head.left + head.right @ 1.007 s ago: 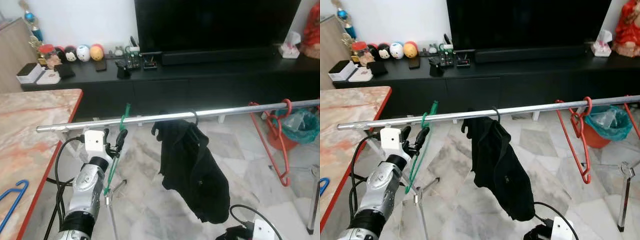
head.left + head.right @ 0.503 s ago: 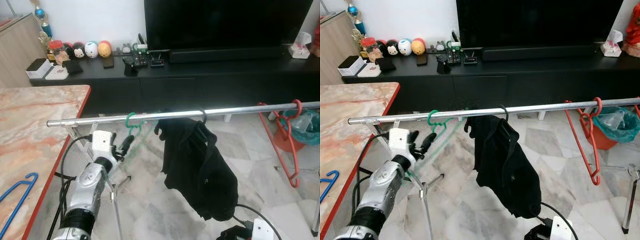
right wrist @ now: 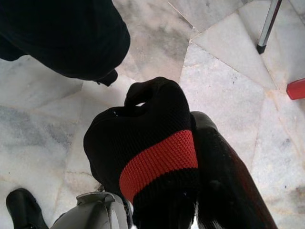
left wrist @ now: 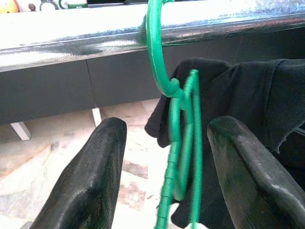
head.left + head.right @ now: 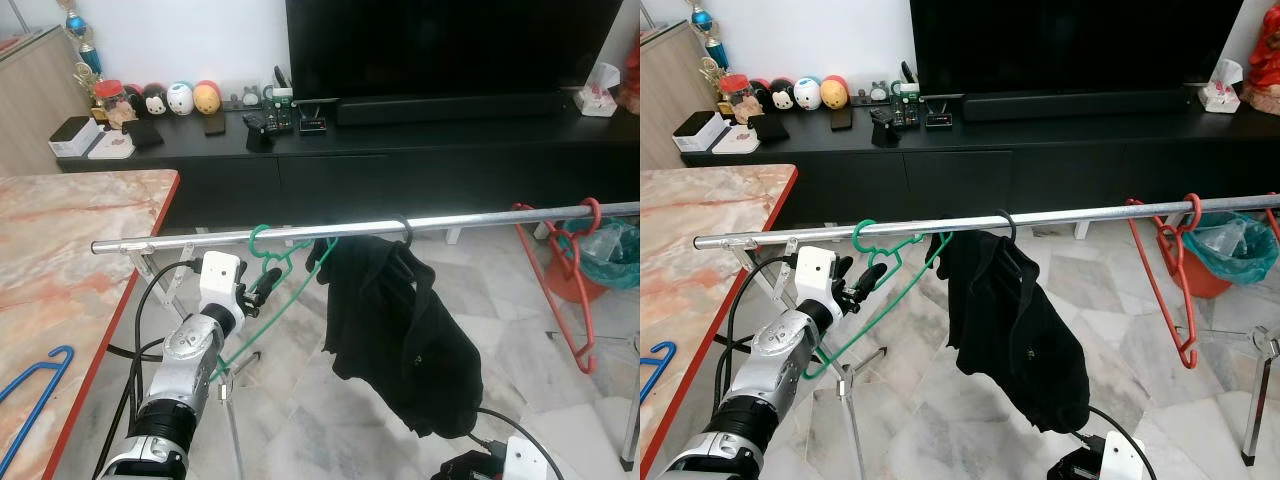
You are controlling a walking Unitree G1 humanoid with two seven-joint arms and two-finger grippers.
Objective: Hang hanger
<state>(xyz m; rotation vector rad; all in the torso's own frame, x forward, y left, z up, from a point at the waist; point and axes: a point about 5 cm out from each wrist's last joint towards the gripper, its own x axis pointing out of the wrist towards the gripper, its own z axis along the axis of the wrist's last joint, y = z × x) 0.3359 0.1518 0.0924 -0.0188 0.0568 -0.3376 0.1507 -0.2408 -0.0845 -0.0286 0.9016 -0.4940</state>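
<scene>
Living room: marble floor (image 5: pixel 300 420), black TV console (image 5: pixel 400 140) at twelve o'clock, silver rail (image 5: pixel 460 219) crossing from nine to three.

Left gripper (image 5: pixel 262 287) raised just below the rail, fingers (image 4: pixel 90 176) spread wide, gripping nothing. Green hanger (image 5: pixel 885 275) between those fingers, seemingly touching neither; hook already over the rail, body slanting down toward seven o'clock, long axis tilted rather than hanging plumb. Probably released, needing only a clear withdrawal. Black garment (image 5: pixel 400 330) just beside the hanger at three o'clock.

Right gripper (image 3: pixel 190 191) low near the floor, wearing a black-and-red cover; opening: cannot tell. Red hangers (image 5: pixel 570 290) far along the rail. Blue hanger (image 5: pixel 30 385) on the marble table (image 5: pixel 70 250) at eight o'clock.
</scene>
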